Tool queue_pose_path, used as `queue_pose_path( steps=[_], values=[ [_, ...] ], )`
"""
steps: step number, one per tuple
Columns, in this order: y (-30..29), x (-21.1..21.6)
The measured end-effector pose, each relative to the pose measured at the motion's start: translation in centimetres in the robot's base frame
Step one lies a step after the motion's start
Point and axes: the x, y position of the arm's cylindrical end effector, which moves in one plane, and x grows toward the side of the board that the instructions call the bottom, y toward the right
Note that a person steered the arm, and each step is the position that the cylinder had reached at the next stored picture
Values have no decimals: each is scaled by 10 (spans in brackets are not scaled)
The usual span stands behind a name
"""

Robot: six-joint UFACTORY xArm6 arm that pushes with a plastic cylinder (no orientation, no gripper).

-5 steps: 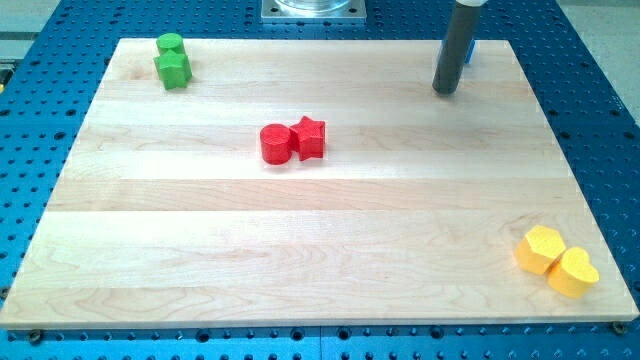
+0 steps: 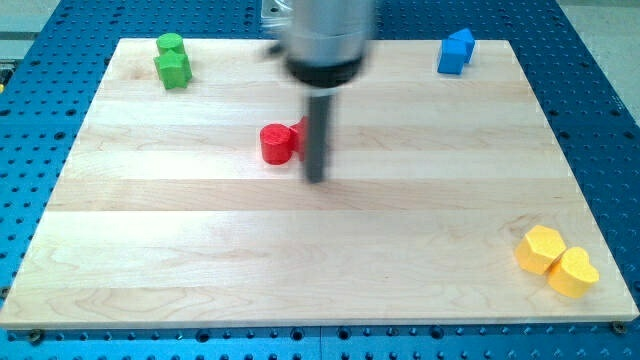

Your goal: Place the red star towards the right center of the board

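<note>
The red star (image 2: 301,133) sits near the board's middle, slightly toward the view's top, and is mostly hidden behind my rod. A red cylinder (image 2: 277,144) touches it on the view's left. My tip (image 2: 316,179) rests on the board just below the star, toward the view's bottom. The rod and its blurred mount rise from there to the view's top.
Two green blocks (image 2: 172,62) stand at the board's top left corner. A blue block (image 2: 456,51) stands near the top right. A yellow hexagon (image 2: 541,249) and a yellow heart (image 2: 574,272) sit at the bottom right corner. The wooden board (image 2: 200,250) lies on a blue perforated table.
My rod has swept from the board's top right, next to the blue block, to the middle beside the red star. The blue block now shows fully. No block has moved.
</note>
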Motion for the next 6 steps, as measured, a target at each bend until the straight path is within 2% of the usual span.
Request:
queue_pose_path(
  steps=[1, 2, 5, 6],
  values=[
    [-55, -37],
    [-2, -56],
    [216, -47],
    [259, -36]
  ],
)
